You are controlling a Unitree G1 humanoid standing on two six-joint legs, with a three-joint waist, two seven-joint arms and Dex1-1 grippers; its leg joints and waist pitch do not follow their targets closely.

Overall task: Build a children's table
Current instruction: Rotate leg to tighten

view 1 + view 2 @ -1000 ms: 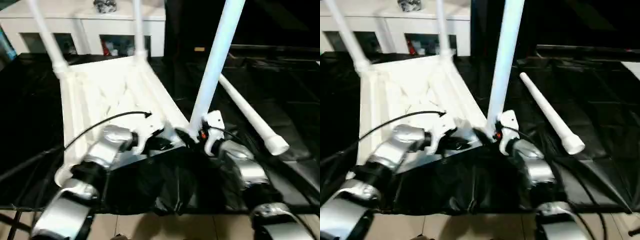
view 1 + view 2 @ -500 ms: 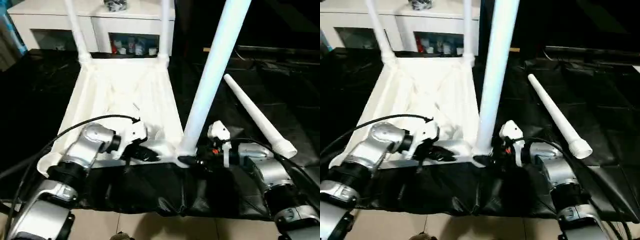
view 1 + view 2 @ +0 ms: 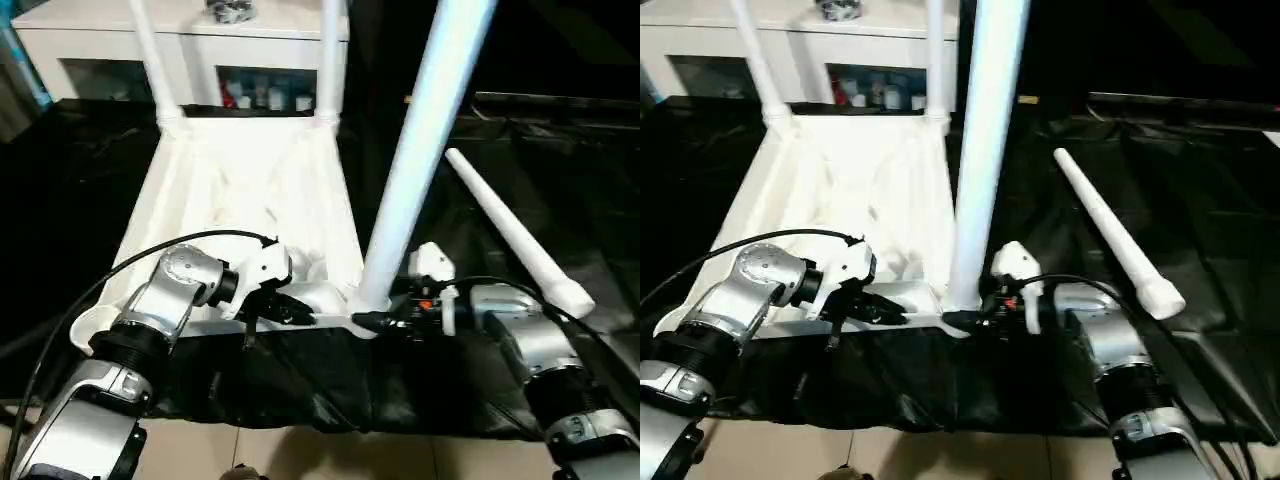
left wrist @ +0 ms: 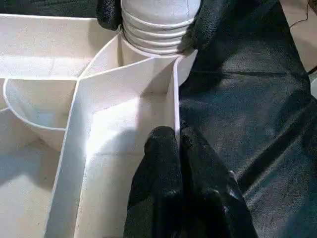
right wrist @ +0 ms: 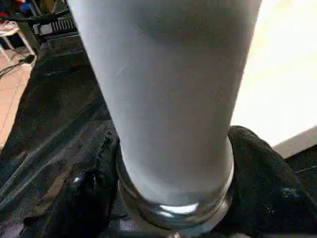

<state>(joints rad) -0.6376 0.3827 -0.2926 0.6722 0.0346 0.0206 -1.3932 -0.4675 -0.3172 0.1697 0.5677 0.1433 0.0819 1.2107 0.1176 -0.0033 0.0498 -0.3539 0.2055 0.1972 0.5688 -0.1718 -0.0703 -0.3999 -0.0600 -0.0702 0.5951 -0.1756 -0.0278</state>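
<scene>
The white tabletop point(image 3: 250, 190) lies upside down on black sheeting, with two legs point(image 3: 150, 60) point(image 3: 330, 50) standing in its far corner sockets. A third leg point(image 3: 420, 150) stands upright at the near right corner socket. My right gripper point(image 3: 368, 320) is shut on this leg's base, with a black finger point(image 5: 94, 188) pressed against each side. My left gripper point(image 4: 177, 135) is shut on the thin near rim of the tabletop, just left of that corner. The fourth leg point(image 3: 510, 230) lies loose on the sheeting to the right.
A white cabinet with glass doors point(image 3: 100, 40) stands behind the tabletop. The black sheeting point(image 3: 560, 170) covers the ground around it, and its crumpled front edge meets a tan tiled floor point(image 3: 300, 455). A black cable point(image 3: 130, 285) arcs over my left forearm.
The head camera has shifted, so the tabletop sits straighter in the picture. My right gripper's fingers have drawn in around the upright leg's base. The left gripper keeps its hold on the rim.
</scene>
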